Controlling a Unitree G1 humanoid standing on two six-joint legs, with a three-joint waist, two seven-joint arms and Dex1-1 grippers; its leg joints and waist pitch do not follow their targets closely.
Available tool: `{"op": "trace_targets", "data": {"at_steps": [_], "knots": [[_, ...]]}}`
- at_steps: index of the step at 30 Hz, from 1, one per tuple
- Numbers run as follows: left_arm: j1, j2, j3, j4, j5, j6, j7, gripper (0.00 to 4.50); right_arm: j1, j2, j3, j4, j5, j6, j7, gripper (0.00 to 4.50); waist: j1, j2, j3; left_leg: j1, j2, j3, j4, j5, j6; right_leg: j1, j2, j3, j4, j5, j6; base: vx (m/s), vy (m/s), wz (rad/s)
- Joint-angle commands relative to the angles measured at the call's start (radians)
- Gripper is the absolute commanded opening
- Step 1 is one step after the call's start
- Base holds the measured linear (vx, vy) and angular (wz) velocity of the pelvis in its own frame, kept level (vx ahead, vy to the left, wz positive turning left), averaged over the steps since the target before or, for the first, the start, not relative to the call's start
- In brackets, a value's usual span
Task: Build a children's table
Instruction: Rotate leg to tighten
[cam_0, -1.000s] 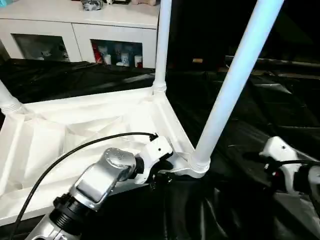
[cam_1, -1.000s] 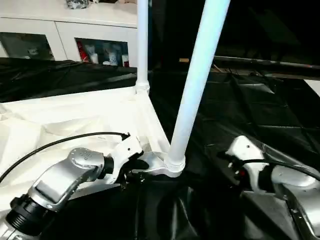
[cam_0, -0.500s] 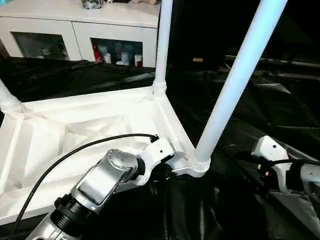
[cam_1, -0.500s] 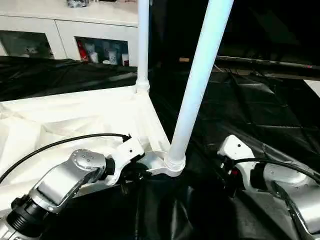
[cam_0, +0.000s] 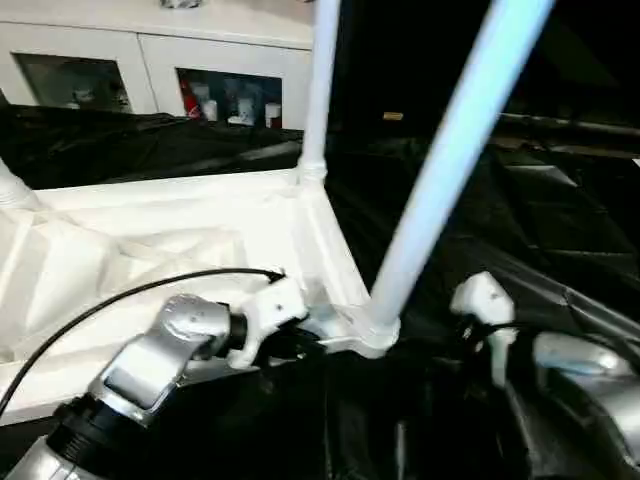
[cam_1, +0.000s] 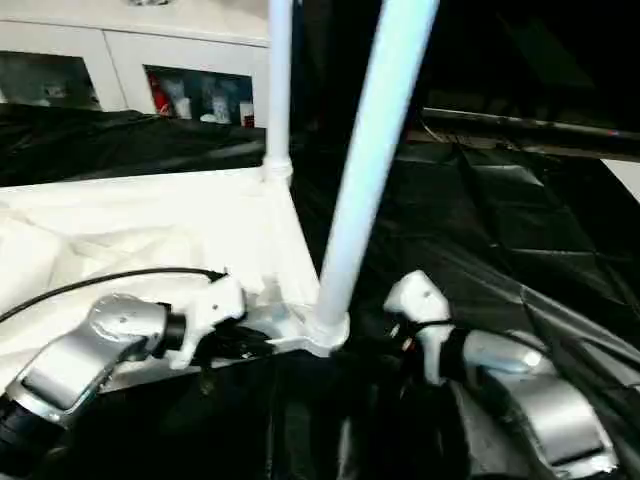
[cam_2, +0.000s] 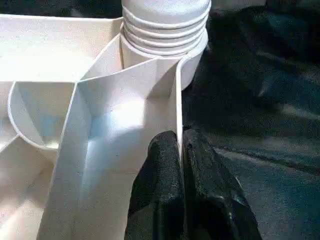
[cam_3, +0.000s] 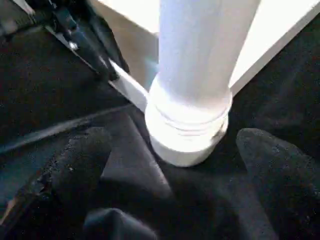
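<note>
Three legs stand up from the tabletop (cam_0: 150, 215) in my head view, which lies ribs-up on the black cloth (cam_0: 560, 200): the near leg (cam_0: 455, 155) in the corner socket between my arms, a far leg (cam_0: 318, 90) behind it, a third leg (cam_0: 12, 185) at the left edge. A black cable (cam_0: 130, 295) arcs over my left forearm. Behind stands a white cabinet (cam_0: 150, 50) with glass doors and small items inside.

From my left wrist, the left gripper (cam_2: 181, 150) is pinched tight on the tabletop's thin rim beside the ribbed socket.

From my right wrist, the right gripper (cam_3: 172, 150) is spread wide, fingers (cam_3: 275, 170) on either side of the near leg's base, not touching it.
</note>
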Motion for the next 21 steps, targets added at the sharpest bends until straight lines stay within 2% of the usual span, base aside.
{"op": "trace_targets", "data": {"at_steps": [1, 3, 5, 6, 9, 10, 13, 15, 19, 21], "knots": [[-0.007, 0.008, -0.008, 0.045, -0.012, -0.051, -0.021, 0.08, -0.029, 0.013, 0.012, 0.036, -0.03, -0.036, 0.007, 4.49, 0.003, -0.012, -0.049, 0.013, 0.1, -0.044, -0.077, -0.151, 0.035, 0.014, -0.123, 0.06, -0.097, -0.143, -0.21, 0.0, 0.0, 0.0], [-0.009, 0.009, -0.012, 0.054, -0.006, -0.062, -0.028, 0.08, -0.035, 0.015, 0.017, 0.044, -0.033, -0.042, 0.007, 4.49, 0.005, -0.011, -0.049, 0.015, 0.101, -0.043, -0.078, -0.152, 0.032, 0.013, -0.123, 0.061, -0.097, -0.139, -0.211, 0.0, 0.0, 0.0], [-0.025, 0.052, -0.071, 0.075, 0.054, -0.063, -0.063, 0.08, -0.08, 0.042, 0.037, 0.086, -0.051, -0.06, -0.008, 4.49, 0.006, -0.007, -0.05, 0.015, 0.101, -0.044, -0.079, -0.145, 0.033, 0.012, -0.123, 0.061, -0.095, -0.124, -0.213, 0.0, 0.0, 0.0], [-0.027, 0.053, -0.077, 0.08, 0.065, -0.067, -0.063, 0.08, -0.086, 0.044, 0.036, 0.093, -0.049, -0.062, -0.007, 4.49, 0.007, -0.004, -0.051, 0.017, 0.102, -0.043, -0.079, -0.145, 0.03, 0.011, -0.124, 0.061, -0.094, -0.116, -0.217, 0.0, 0.0, 0.0], [-0.031, 0.053, -0.079, 0.088, 0.072, -0.078, -0.081, 0.08, -0.101, 0.052, 0.04, 0.116, -0.052, -0.075, -0.008, 4.49, 0.01, -0.007, -0.053, 0.021, 0.105, -0.042, -0.081, -0.151, 0.021, 0.01, -0.122, 0.059, -0.089, -0.069, -0.23, 0.0, 0.0, 0.0], [-0.032, 0.051, -0.075, 0.093, 0.072, -0.088, -0.088, 0.08, -0.111, 0.061, 0.047, 0.139, -0.056, -0.087, -0.005, 4.49, 0.012, -0.01, -0.055, 0.021, 0.105, -0.042, -0.081, -0.147, 0.021, 0.011, -0.123, 0.058, -0.086, -0.055, -0.235, 0.0, 0.0, 0.0], [-0.034, 0.048, -0.073, 0.098, 0.07, -0.098, -0.088, 0.08, -0.124, 0.078, 0.052, 0.167, -0.059, -0.099, 0.004, 4.49, 0.014, -0.012, -0.056, 0.02, 0.105, -0.041, -0.081, -0.146, 0.02, 0.013, -0.125, 0.057, -0.084, -0.037, -0.24, 0.0, 0.0, 0.0], [-0.035, 0.047, -0.072, 0.097, 0.066, -0.101, -0.09, 0.08, -0.134, 0.086, 0.061, 0.182, -0.062, -0.103, 0.016, 4.49, 0.015, -0.016, -0.056, 0.018, 0.104, -0.041, -0.081, -0.157, 0.019, 0.014, -0.126, 0.057, -0.086, -0.045, -0.24, 0.0, 0.0, 0.0], [-0.039, 0.045, -0.073, 0.104, 0.063, -0.112, -0.092, 0.08, -0.159, 0.101, 0.072, 0.228, -0.066, -0.125, 0.024, 4.49, 0.016, -0.017, -0.055, 0.018, 0.104, -0.041, -0.081, -0.164, 0.018, 0.013, -0.127, 0.057, -0.088, -0.068, -0.239, 0.0, 0.0, 0.0], [-0.037, 0.043, -0.07, 0.107, 0.065, -0.116, -0.093, 0.0, -0.17, 0.111, 0.078, 0.248, -0.07, -0.134, 0.032, 4.22, 0.017, -0.016, -0.056, 0.018, 0.106, -0.042, -0.082, -0.165, 0.012, 0.013, -0.127, 0.058, -0.087, -0.072, -0.237, 0.0, 0.0, 0.0]]}}
